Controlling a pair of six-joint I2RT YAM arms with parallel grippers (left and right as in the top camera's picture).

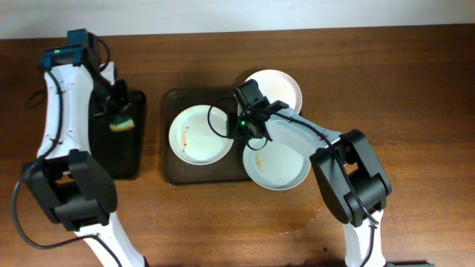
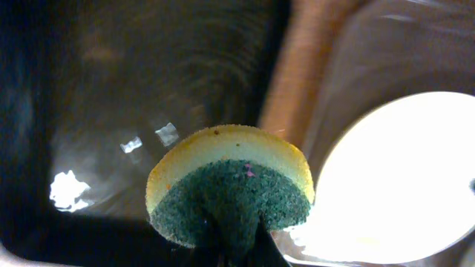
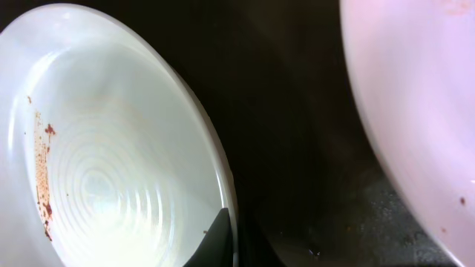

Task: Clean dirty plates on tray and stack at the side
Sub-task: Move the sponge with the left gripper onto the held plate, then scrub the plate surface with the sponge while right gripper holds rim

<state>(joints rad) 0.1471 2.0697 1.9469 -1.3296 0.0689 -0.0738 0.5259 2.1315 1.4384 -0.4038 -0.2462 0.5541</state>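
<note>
Plates, round, white and shallow: the left plate (image 1: 194, 137), brown-smeared, lies in the large dark brown rectangular tray (image 1: 174, 102); the upper plate (image 1: 282, 87) and lower plate (image 1: 286, 172) overlap its right edge. Right gripper (image 1: 249, 127) sits among the three, by the left plate's rim; its jaws are closed. Left gripper (image 1: 119, 113) pinches a yellow-and-green sponge (image 2: 230, 182) over the narrow black tray (image 1: 119, 159).

Overhead cam looks straight down on the table (image 1: 415, 67), far enough to take in both trays. L wrist cam hangs v. close above the sponge (image 2: 228, 185), facing down. R wrist cam sits close over the tray (image 3: 297, 148). All three share the smeared plate (image 1: 199, 134).
</note>
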